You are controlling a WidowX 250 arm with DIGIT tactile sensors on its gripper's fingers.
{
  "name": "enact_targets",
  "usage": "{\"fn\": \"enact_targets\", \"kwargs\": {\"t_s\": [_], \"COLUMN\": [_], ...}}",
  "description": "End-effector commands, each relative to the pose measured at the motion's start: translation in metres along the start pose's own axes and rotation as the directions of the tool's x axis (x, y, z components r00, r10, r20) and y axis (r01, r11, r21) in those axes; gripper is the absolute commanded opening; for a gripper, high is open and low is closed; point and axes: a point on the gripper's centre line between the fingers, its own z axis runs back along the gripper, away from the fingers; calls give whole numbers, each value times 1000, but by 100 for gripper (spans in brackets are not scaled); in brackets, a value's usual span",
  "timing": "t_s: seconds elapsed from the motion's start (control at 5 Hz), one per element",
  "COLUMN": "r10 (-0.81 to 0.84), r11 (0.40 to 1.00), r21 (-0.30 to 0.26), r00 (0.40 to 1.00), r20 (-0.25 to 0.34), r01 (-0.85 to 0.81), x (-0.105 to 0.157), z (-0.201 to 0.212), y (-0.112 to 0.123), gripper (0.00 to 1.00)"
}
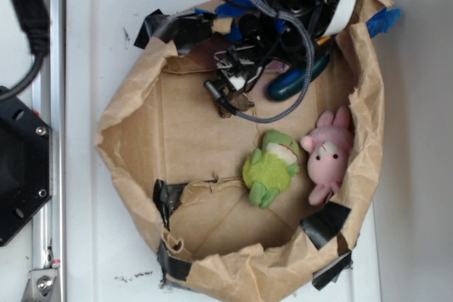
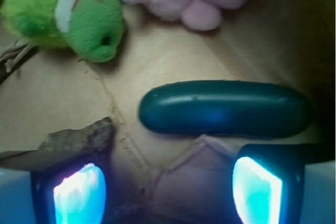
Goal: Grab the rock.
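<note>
- Gripper (image 2: 168,190) spread wide, holding nothing.
- Rock (image 2: 79,139) at one fingertip, beside dark green cucumber (image 2: 223,108).
- Crumpled brown paper basin (image 1: 134,146), taped, on white tabletop (image 1: 417,175).

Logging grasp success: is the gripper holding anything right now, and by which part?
Nothing is held. The gripper is open; the rock lies against its left finger, not between the jaws. The green cucumber-shaped thing lies ahead, untouched.

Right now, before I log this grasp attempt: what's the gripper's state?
Gripper: open, holding nothing; the rock sits by one fingertip, not between the jaws.
</note>
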Motion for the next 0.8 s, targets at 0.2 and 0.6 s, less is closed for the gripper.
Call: {"fn": "enact_targets", "kwargs": {"t_s": [0.2, 0.6], "r10": [-96, -123], "r11": [993, 990], "r21": [71, 63], "r00": [995, 992], "r20": [13, -7], "r01": [95, 123], "x": [23, 23], "z": [30, 23], "y": [-3, -2], "gripper": [100, 100]}}
